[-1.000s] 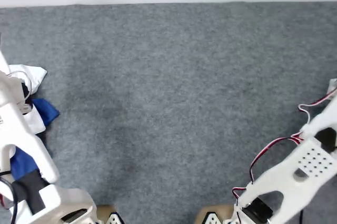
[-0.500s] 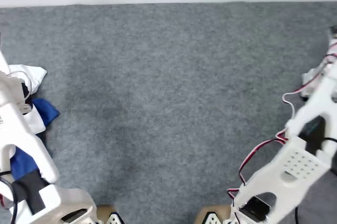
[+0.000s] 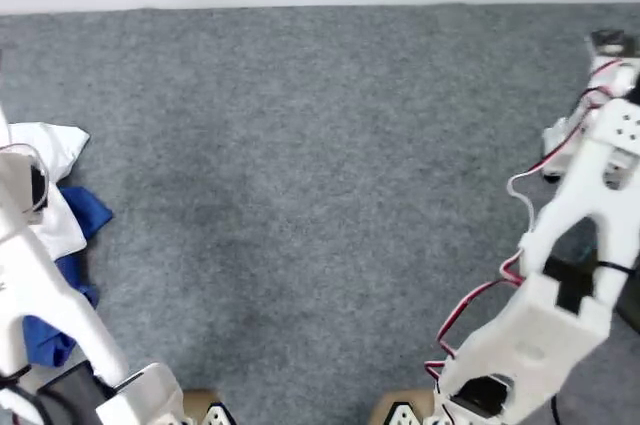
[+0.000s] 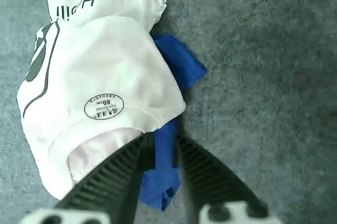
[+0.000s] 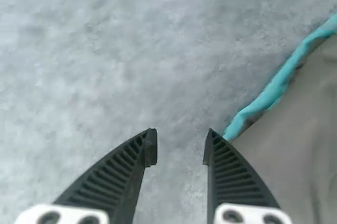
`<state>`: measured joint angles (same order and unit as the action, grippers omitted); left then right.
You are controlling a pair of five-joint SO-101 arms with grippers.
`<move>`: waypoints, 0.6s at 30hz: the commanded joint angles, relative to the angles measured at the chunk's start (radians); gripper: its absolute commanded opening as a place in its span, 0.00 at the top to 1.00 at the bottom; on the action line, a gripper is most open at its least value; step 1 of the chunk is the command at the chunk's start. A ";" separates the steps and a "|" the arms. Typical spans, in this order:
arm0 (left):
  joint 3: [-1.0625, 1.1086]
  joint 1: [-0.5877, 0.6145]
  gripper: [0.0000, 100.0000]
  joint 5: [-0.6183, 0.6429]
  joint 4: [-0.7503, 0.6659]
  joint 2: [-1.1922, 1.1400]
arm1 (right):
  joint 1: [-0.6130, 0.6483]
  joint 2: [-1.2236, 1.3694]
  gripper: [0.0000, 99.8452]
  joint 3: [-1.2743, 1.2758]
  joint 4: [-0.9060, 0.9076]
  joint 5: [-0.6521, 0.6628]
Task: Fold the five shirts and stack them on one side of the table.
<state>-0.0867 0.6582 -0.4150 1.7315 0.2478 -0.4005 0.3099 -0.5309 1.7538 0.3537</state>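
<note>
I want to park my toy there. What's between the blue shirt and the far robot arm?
Nothing. The high view shows bare gray mat from the blue shirt to the right arm.

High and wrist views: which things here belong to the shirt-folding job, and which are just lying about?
Job in hand:
white shirt
blue shirt, partly under it
grey cloth with a teal edge, probably another shirt
left pincer
right pincer

Just there:
grey felt table cover
red and white cables on an arm
</note>
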 commanded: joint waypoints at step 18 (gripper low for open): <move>0.157 0.035 0.81 -0.496 -0.272 -0.281 | 0.025 -0.565 0.85 0.629 0.042 -0.012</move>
<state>0.1297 0.6736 -0.8692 1.4906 0.0054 -0.3805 -0.1964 0.0967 1.7538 0.3537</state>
